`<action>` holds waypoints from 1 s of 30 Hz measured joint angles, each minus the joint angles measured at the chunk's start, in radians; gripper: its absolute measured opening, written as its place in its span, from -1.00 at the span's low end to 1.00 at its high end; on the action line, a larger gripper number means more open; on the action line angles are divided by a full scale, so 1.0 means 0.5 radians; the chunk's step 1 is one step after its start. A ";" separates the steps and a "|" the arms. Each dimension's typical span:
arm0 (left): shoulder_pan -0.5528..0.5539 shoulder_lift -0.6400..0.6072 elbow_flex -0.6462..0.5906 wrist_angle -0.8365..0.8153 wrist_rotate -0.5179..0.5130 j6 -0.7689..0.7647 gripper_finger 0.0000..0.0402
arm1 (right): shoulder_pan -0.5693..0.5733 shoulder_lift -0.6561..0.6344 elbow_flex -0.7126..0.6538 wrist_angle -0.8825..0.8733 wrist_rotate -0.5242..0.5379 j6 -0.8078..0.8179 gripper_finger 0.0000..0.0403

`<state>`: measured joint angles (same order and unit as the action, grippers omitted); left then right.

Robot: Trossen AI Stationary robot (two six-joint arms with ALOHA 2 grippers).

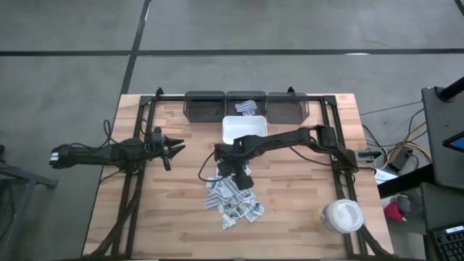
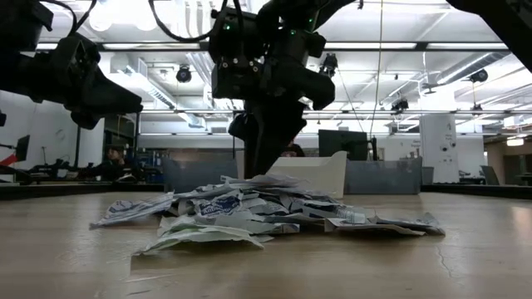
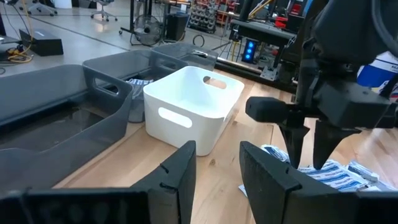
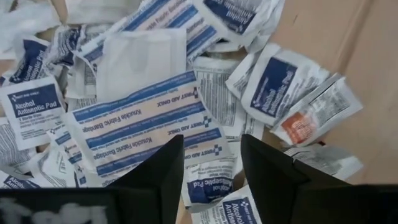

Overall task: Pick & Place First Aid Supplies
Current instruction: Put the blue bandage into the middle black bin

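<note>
On the table (image 1: 290,217): right pincer (image 1: 241,176) over the sachet heap, fingers apart, nothing held.

High view: sachets (image 1: 232,201) heaped mid-table, below the white bin (image 1: 244,129); a few more lie in the middle grey bin (image 1: 246,106). Left pincer (image 1: 174,147) waits off to the left, fingers apart, empty.
Low view: right pincer (image 2: 259,158) points down at the pile's (image 2: 249,212) far side.
Left wrist view: white bin (image 3: 193,106) beside grey bins.
Right wrist view: fingers (image 4: 168,168) straddle a knuckle-bandage sachet (image 4: 146,121).
</note>
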<state>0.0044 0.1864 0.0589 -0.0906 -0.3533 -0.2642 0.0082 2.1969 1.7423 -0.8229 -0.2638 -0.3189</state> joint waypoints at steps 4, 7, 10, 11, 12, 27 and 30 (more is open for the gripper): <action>0.000 0.000 0.000 0.000 0.000 0.002 -0.38 | 0.000 0.027 -0.005 -0.024 -0.019 0.003 -0.22; 0.000 0.000 0.000 0.000 0.000 0.002 -0.38 | 0.001 0.053 -0.006 -0.022 -0.021 0.009 -0.23; -0.001 0.008 0.000 0.000 0.000 0.002 -0.38 | 0.001 0.058 -0.007 -0.027 -0.021 0.020 -0.25; -0.001 0.009 0.000 0.000 0.000 0.003 -0.38 | 0.000 0.058 -0.007 -0.026 -0.021 0.024 -0.26; -0.001 0.013 0.000 0.000 0.000 0.003 -0.38 | 0.000 0.057 -0.007 -0.026 -0.021 0.026 -0.28; -0.001 0.017 0.000 0.000 0.000 0.005 -0.38 | 0.000 0.051 -0.007 -0.022 -0.106 0.061 -0.34; -0.001 0.017 0.001 0.000 0.000 0.005 -0.38 | -0.001 0.048 -0.004 -0.026 -0.109 0.062 -0.34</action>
<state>0.0040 0.1947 0.0593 -0.0906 -0.3534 -0.2615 0.0076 2.2208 1.7405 -0.8357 -0.3183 -0.2881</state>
